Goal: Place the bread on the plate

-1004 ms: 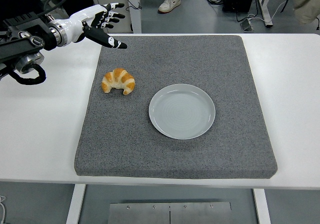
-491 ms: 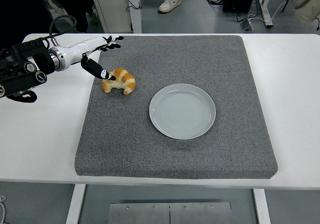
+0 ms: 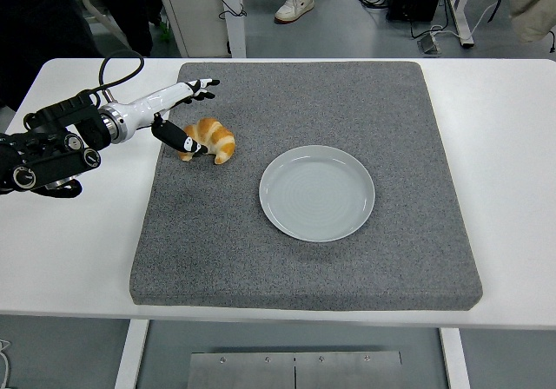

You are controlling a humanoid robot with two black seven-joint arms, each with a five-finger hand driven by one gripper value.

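Observation:
A golden croissant (image 3: 211, 139) lies on the grey mat (image 3: 304, 259), left of the empty pale plate (image 3: 317, 193). My left hand (image 3: 185, 113), white with black fingertips, reaches in low from the left beside the croissant. Its fingers are spread: the thumb (image 3: 180, 140) touches the croissant's near left side, and the other fingers (image 3: 200, 86) point past its far side. Nothing is grasped. The right arm is out of view.
The mat covers most of the white table (image 3: 512, 146). Beyond the far edge show a person's shoes (image 3: 298, 0), cables and furniture legs on the floor.
My left arm has come down and towards me from above the mat's far left corner. The hand now flanks the croissant, thumb against it. Croissant and plate have not moved.

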